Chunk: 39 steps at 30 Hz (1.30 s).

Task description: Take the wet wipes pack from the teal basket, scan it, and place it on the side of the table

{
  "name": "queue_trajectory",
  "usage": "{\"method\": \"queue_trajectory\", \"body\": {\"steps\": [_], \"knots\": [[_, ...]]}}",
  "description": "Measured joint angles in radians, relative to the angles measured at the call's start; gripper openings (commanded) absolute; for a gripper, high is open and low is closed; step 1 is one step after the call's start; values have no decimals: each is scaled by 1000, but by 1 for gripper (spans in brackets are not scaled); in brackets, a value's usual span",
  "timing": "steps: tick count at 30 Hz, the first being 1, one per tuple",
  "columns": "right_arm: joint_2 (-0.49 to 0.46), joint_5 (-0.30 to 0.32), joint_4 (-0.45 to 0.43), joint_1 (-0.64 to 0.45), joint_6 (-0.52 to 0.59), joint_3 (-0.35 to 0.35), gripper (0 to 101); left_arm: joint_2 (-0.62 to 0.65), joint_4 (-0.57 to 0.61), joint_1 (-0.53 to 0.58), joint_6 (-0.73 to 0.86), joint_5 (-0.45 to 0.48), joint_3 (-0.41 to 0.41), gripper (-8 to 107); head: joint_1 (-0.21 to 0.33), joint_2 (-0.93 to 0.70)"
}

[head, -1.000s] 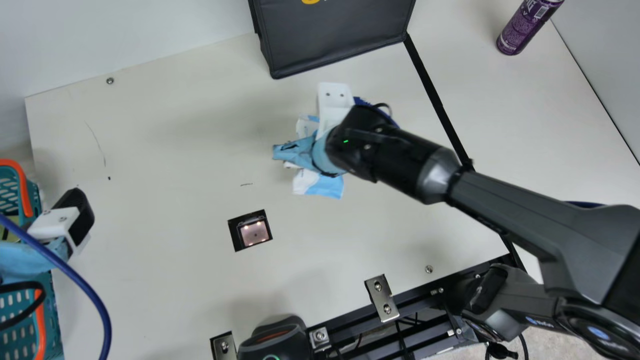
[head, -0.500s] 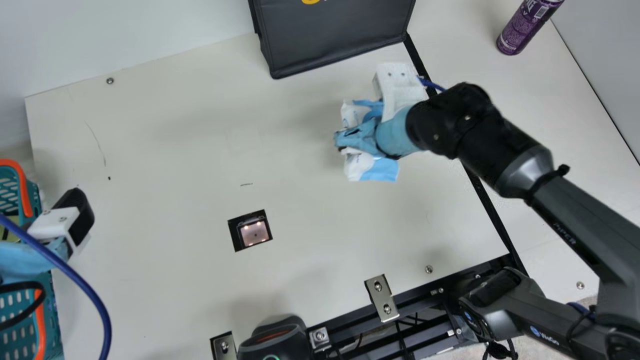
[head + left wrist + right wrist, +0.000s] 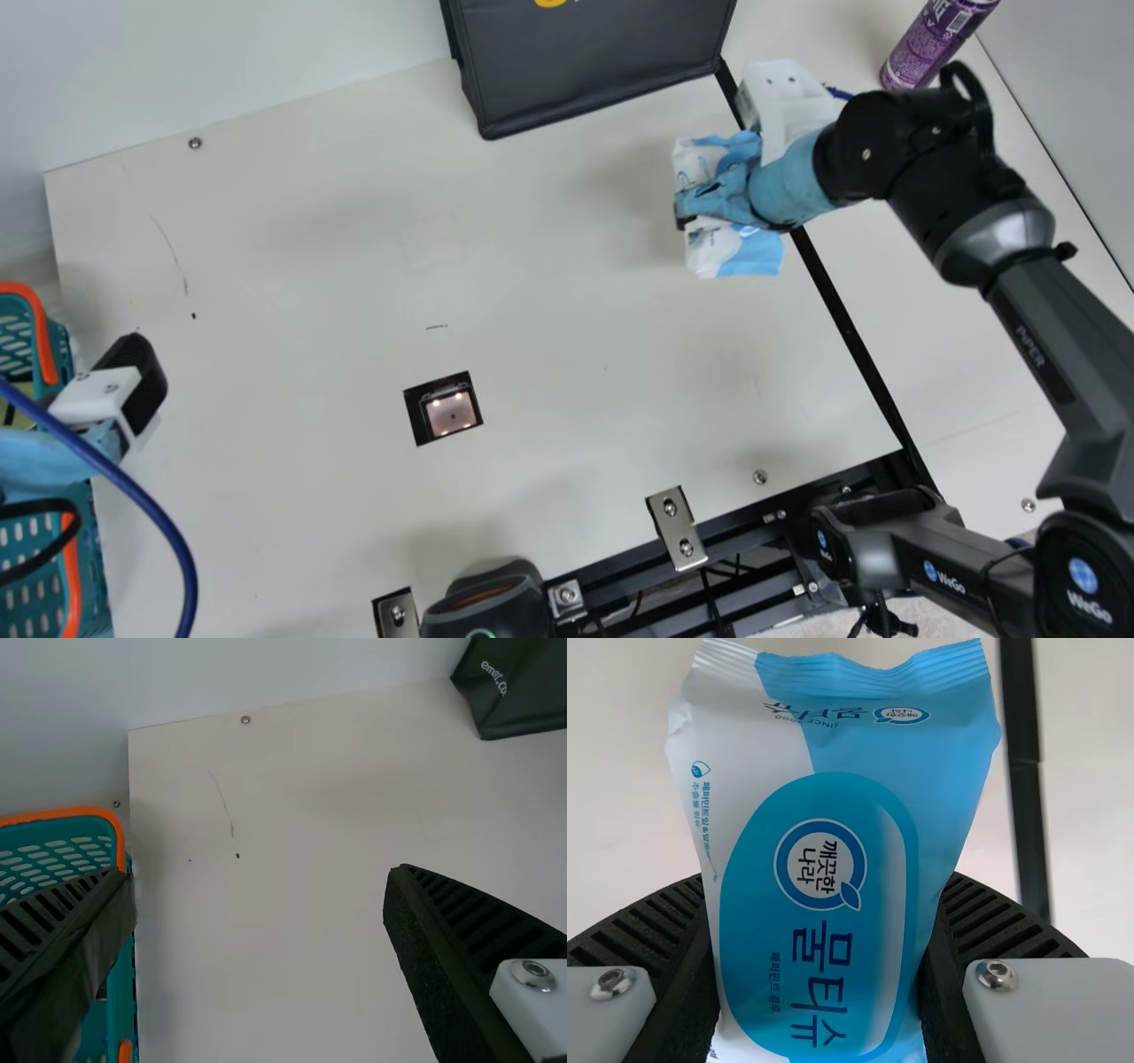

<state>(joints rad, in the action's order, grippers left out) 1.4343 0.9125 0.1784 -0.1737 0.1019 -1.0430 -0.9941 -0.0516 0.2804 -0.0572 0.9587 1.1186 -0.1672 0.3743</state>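
Observation:
High on the table's right part in the main view, my right gripper (image 3: 691,213) is shut on the blue-and-white wet wipes pack (image 3: 753,255), whose two ends stick out past it. The right wrist view has the pack (image 3: 824,877) squeezed between the ribbed fingers of my right gripper (image 3: 819,974). My left gripper (image 3: 133,390) is at the main view's left edge, over the teal basket (image 3: 89,567). In the left wrist view my left gripper (image 3: 261,904) stands open, its fingers wide apart, one over the basket (image 3: 58,855) with its orange rim.
A scanner window (image 3: 452,414) is set into the cream table (image 3: 310,266), with a black device (image 3: 487,602) at the front edge. A dark bag (image 3: 594,62) stands at the back. A purple can (image 3: 930,44) is at the far right, near the right arm. A black strip (image 3: 850,328) crosses the table.
My right gripper has carried the wipes pack across the table to the right and towards the back, closer to the black strip. The left arm has kept still.

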Motion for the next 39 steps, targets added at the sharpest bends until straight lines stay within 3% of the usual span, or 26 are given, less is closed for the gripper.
{"method": "queue_trajectory", "body": {"steps": [14,31,39], "knots": [[152,39,-42,-196,188,-158,0,0,0,0,0,0,0,90,0,0],[366,60,-156,-231,224,-383,0,0,0,0,0,0,0,90,0,0],[465,61,-168,-247,251,-494,0,0,0,0,0,0,0,90,0,0]]}}
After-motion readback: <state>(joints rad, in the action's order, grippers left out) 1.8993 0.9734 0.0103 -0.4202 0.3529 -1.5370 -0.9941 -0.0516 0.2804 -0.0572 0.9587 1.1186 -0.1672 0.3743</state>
